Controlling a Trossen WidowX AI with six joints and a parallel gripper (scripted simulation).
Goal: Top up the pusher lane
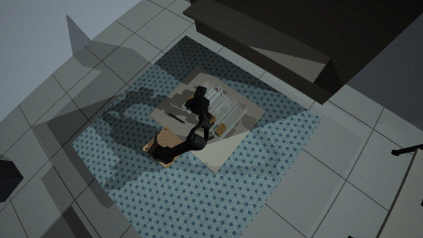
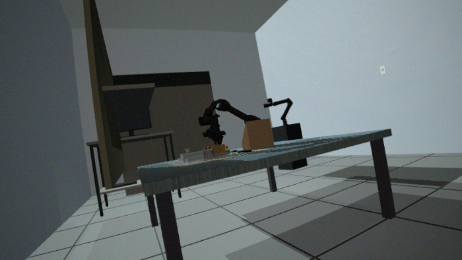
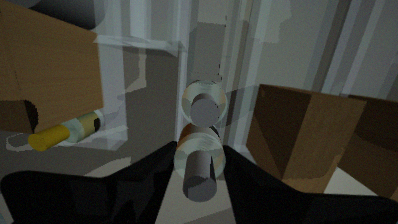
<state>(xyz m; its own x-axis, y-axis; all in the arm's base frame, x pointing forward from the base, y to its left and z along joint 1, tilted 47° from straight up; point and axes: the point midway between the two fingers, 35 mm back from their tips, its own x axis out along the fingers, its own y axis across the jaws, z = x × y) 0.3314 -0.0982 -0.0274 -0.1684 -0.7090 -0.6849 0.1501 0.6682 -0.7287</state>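
the gripper (image 1: 191,104) (image 2: 218,142) (image 3: 199,148) has the grey-capped new jar (image 3: 200,167) pinched between its fingers, the old jar (image 3: 204,106) just ahead of it, lined up in the sprung lane! seating against the front stop looks unsettled; release remains.

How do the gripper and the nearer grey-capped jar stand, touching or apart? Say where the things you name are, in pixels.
Touching. The wrist view shows the gripper (image 1: 191,106) (image 2: 218,144) (image 3: 199,148) shut on the nearer grey-capped jar (image 3: 200,181), one fingertip against each side.

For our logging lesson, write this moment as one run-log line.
pincer: shut on grey-capped jar | second grey-capped jar: directly ahead | release: not yet
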